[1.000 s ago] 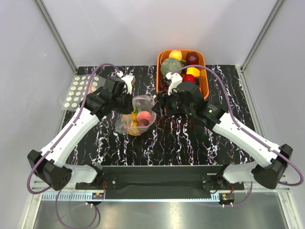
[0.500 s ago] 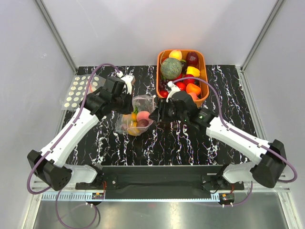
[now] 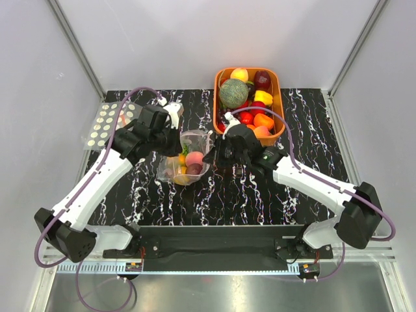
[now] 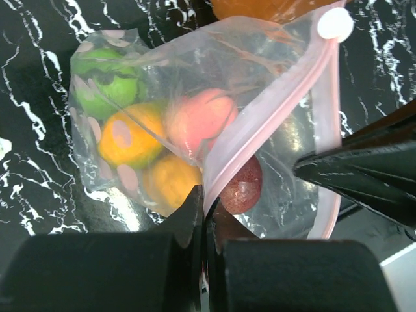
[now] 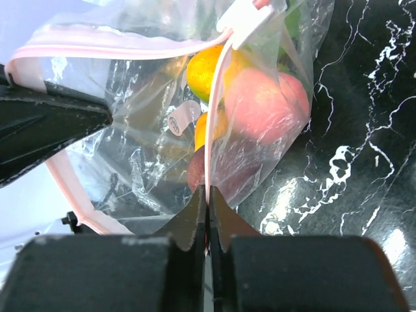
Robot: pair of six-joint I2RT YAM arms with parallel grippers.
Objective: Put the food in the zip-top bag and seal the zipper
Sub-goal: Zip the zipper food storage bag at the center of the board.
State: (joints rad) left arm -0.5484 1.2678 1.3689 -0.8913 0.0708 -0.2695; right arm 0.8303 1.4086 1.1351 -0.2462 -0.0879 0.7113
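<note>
Clear plastic printed with pale pink dots: the zip-top bag (image 3: pixel 188 156) lies near the middle of the black marbled table (image 3: pixel 247 188), between the two grippers. Inside it are a green fruit (image 4: pixel 104 84), an orange one (image 4: pixel 130 133), a peach-pink one (image 4: pixel 198 120), a yellow-orange one (image 4: pixel 172 179) and a dark red one (image 4: pixel 240 188).

The zipper (image 4: pixel 260 123) is not pressed shut. Its two pink sides stand apart, meeting at a white tab (image 4: pixel 335 24).

The left gripper (image 4: pixel 203 201) has its jaws pinched tight on one side of the zipper. The right gripper (image 5: pixel 208 195) is likewise clamped narrow on the pink strip, at the opposite side of the mouth.

An orange basket (image 3: pixel 281 97) of assorted produce stands just behind the bag, to the right. A second bag with cream-white dots (image 3: pixel 107 123) lies at the table's far left, well apart.
</note>
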